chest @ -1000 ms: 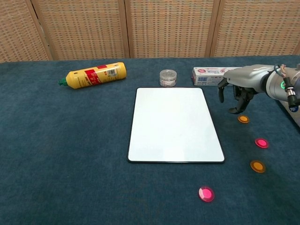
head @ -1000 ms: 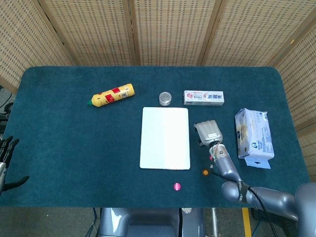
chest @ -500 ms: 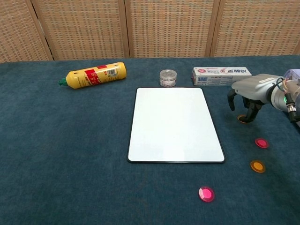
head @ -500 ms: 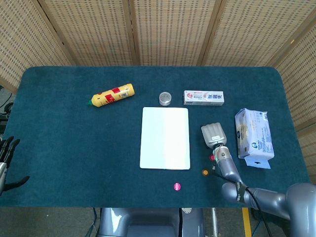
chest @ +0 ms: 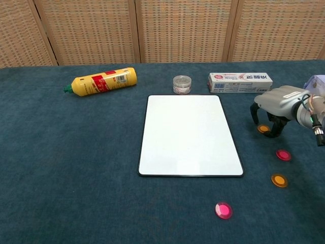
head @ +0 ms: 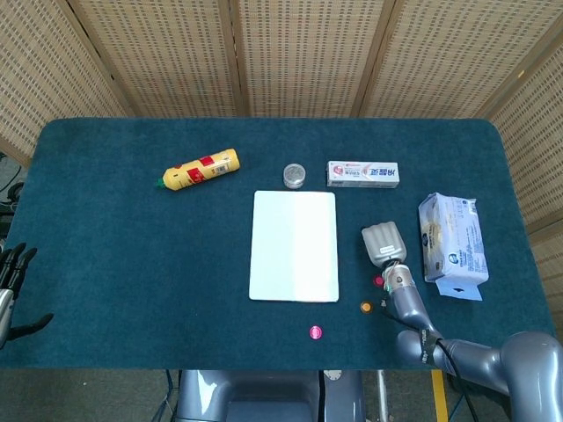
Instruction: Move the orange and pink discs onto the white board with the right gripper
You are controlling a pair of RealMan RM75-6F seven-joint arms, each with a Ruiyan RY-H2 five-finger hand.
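A: Where do the discs lie?

B: None is on the white board yet. All four rest on the table, off to the board's right and front. One orange disc sits right under the right hand; a pink disc is just in front of it, a second orange disc nearer the front edge, and a second pink disc lies near the board's front right corner.

A: And the hand?

B: It arches over that first orange disc with fingers curled downward on either side of it, apart, holding nothing as far as I can see. Whether a fingertip touches the disc, I cannot tell. The left hand hangs by the table's far left edge, fingers spread, empty.

A: How would such a disc handle?

B: I judge it light, stiff and very flat, probably smooth plastic. The soft table cover gives little room to get under it, so I would pinch it across its rim between thumb and a finger, pressing slightly into the cloth. It is likely to skid or flip if nudged from one side only.
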